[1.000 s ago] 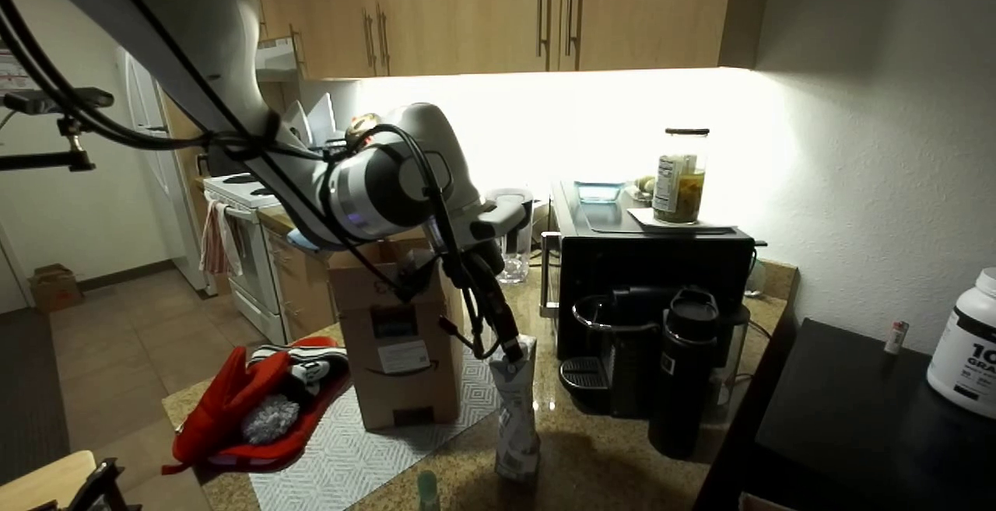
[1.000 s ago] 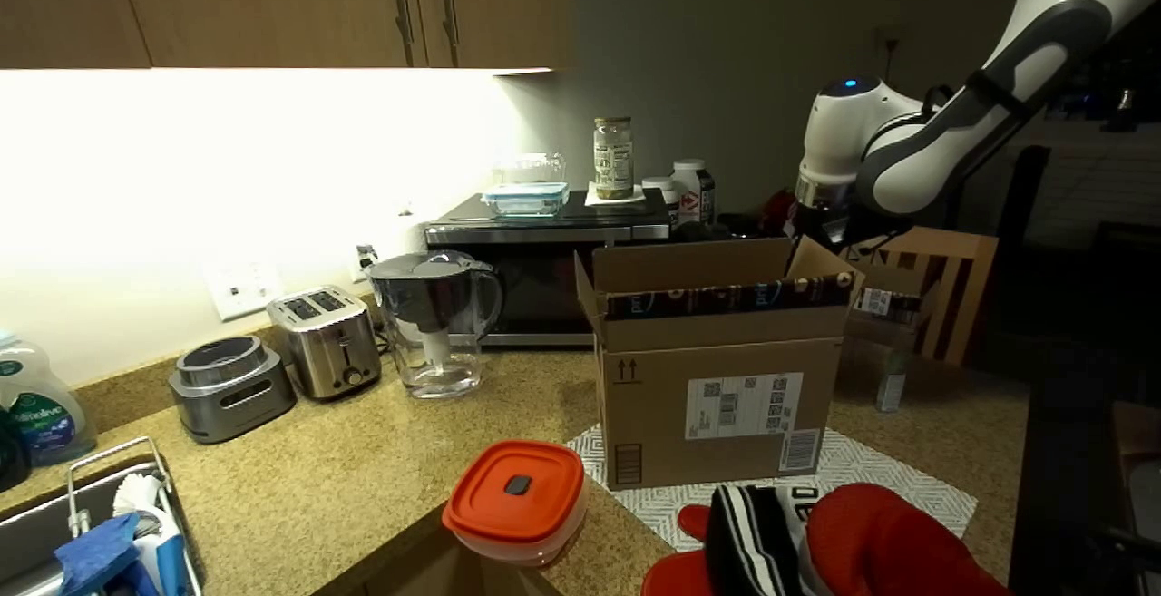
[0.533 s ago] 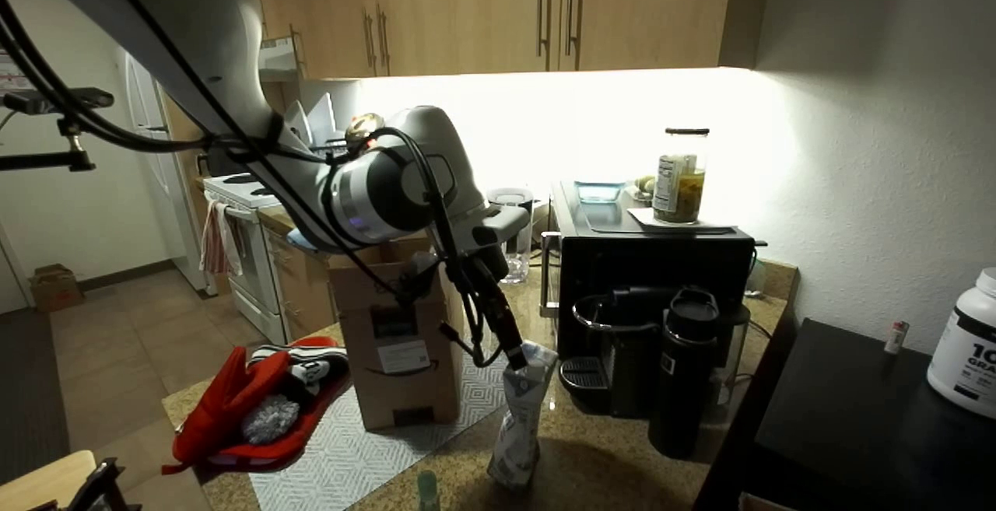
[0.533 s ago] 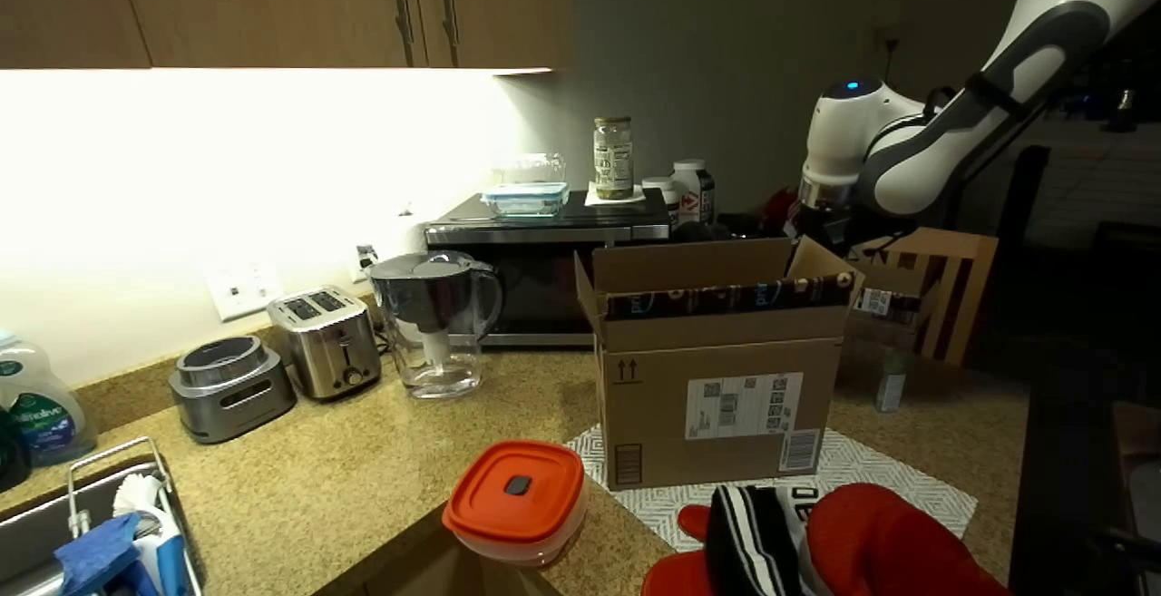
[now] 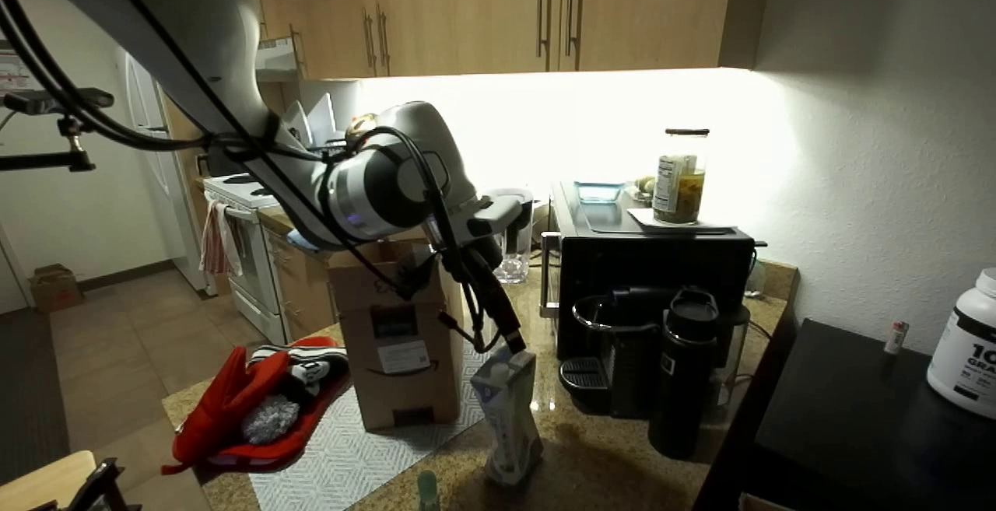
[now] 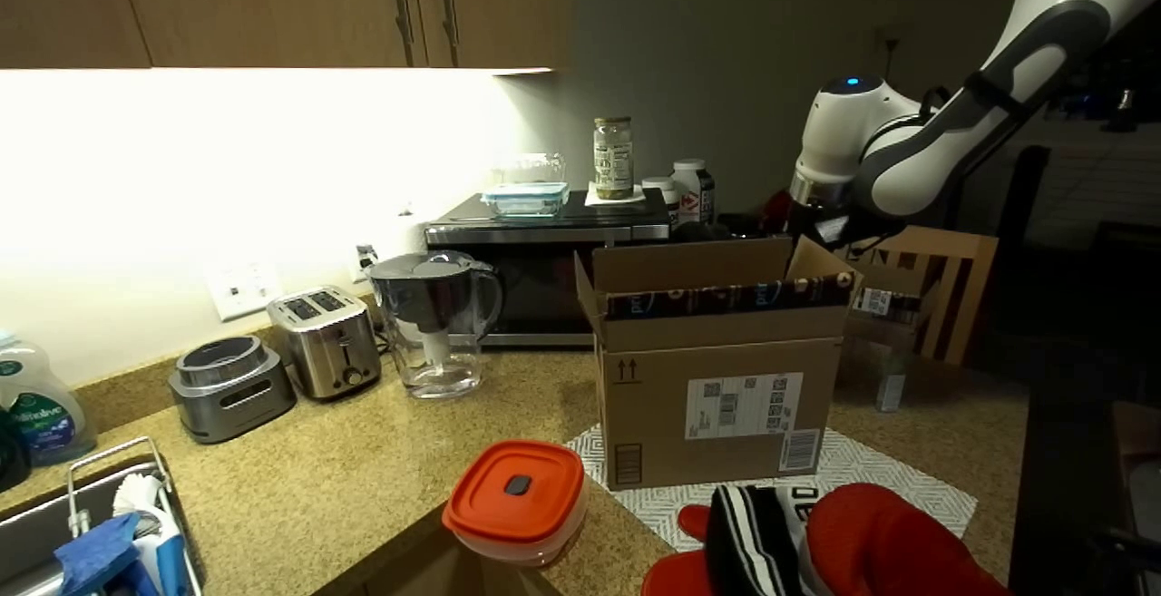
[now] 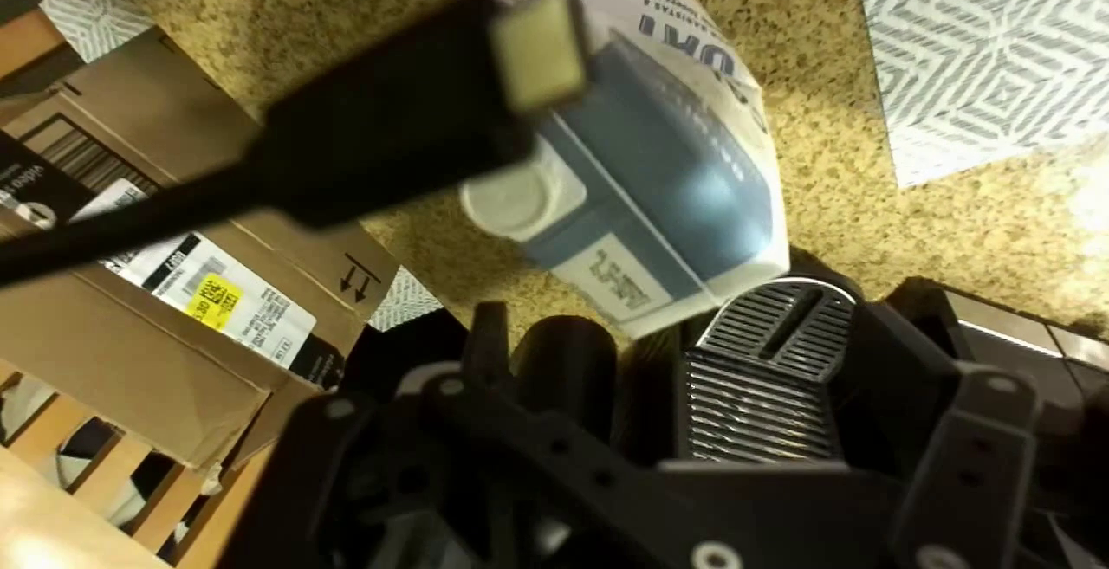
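A white and blue-grey carton (image 7: 693, 162) with a round white cap (image 7: 511, 197) stands on the granite counter, its top leaning a little in an exterior view, carton (image 5: 507, 421). Directly above the carton's top is my gripper (image 5: 514, 342). The wrist view shows its jaws spread wide, gripper (image 7: 706, 313), and the carton lies beyond the fingertips, not gripped between them. Whether a fingertip still touches the carton's top edge, I cannot tell. A black cable with a metal plug (image 7: 541, 49) dangles in front of the wrist camera. The cardboard box hides the carton in an exterior view.
An open cardboard box (image 6: 717, 396) stands close by on a patterned mat (image 5: 342, 449). A coffee machine (image 5: 622, 355) with a drip tray (image 7: 780, 335) and a black microwave (image 5: 654, 262) are on the far side. Red mitts (image 5: 233, 418) and a green-topped bottle (image 5: 427, 488) lie nearer.
The gripper has opened and let go of the carton. First the carton shifted right with the fingers; now it has turned, showing its cap, and my gripper has drawn slightly back left and up.
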Motion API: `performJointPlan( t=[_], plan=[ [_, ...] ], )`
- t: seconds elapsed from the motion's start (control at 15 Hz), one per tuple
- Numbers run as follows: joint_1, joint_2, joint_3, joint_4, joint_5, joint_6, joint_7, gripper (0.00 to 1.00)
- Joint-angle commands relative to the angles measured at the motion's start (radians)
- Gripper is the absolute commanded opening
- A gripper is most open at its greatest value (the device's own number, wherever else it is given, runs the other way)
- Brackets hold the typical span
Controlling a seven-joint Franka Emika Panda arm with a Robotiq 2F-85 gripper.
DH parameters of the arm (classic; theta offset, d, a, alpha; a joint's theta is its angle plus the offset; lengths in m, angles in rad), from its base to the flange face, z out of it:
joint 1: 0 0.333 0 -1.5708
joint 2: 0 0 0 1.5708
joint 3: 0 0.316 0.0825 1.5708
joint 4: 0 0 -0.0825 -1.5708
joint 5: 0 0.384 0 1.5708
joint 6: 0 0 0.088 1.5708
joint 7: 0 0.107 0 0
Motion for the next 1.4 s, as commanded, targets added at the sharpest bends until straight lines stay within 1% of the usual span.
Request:
performJointPlan(
  t=[0.0,0.13,0.33,0.47,0.73,0.93,1.13,1.33],
  plan=[
    [0.014,-0.032,0.012,-0.013,0.041,0.035,-0.021,1.0],
    [0.025,-0.055,0.02,-0.005,0.054,0.02,-0.025,1.0],
    [0.03,-0.123,0.066,0.015,0.138,-0.044,-0.085,1.0],
    [0.028,-0.182,0.105,0.032,0.218,-0.095,-0.15,1.0],
    [0.037,-0.299,0.177,0.059,0.385,-0.209,-0.328,1.0],
    [0.055,-0.372,0.219,0.051,0.495,-0.278,-0.455,1.0],
    [0.065,-0.4,0.245,0.056,0.522,-0.339,-0.514,1.0],
    [0.064,-0.392,0.268,0.065,0.495,-0.379,-0.52,1.0]
  ],
)
